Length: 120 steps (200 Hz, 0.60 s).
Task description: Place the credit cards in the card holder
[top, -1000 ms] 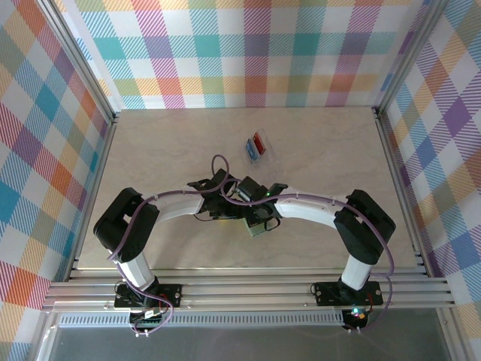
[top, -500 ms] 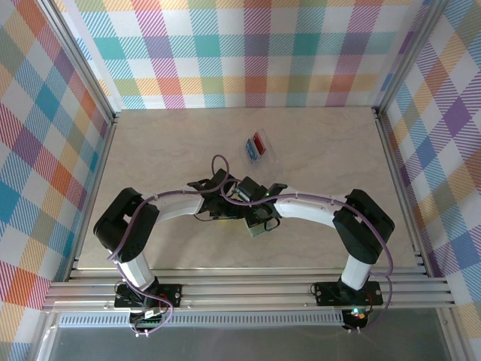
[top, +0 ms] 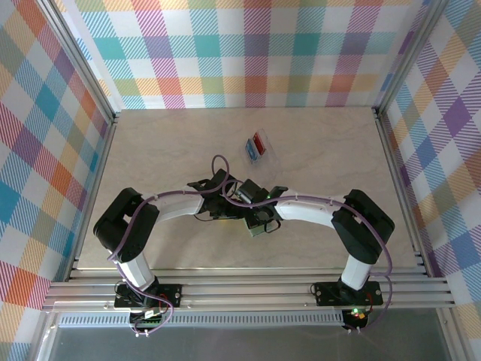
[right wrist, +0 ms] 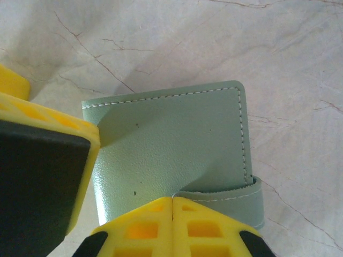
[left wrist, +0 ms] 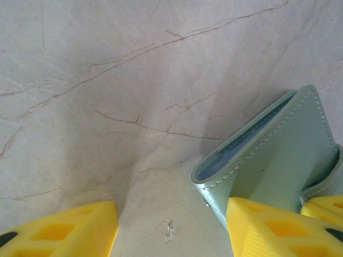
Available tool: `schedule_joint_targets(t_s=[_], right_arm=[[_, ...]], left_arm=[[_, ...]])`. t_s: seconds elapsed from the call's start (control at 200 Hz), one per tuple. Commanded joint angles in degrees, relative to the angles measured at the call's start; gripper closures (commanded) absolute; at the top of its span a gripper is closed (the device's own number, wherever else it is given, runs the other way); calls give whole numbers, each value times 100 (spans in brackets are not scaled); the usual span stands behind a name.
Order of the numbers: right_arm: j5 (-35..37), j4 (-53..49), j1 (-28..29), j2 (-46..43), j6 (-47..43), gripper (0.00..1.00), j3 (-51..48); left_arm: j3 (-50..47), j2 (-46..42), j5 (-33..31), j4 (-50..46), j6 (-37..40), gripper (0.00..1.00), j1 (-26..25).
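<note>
The card holder rests on the surface, its long axis roughly in line with the right hand, which is pinched closed on its flap. The left hand is half-spread and grips nothing.

card holder on the table, mid-near, between both arms, left pincer astride its corner, right pincer closed on its flap, tray behind – well apart – credit cards inside it
</note>
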Motion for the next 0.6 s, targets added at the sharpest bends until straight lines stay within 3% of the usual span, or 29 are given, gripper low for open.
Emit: schedule_joint_targets(t_s=[0.0,0.595], right_arm=[[-223,-154,-69,181,154,100,-274],[-1493,369,-980,325,288,100,-886]], left_arm=[[-187,288,633,574,-15,43,-147],[-214,236,643,599,-17,43,-145]])
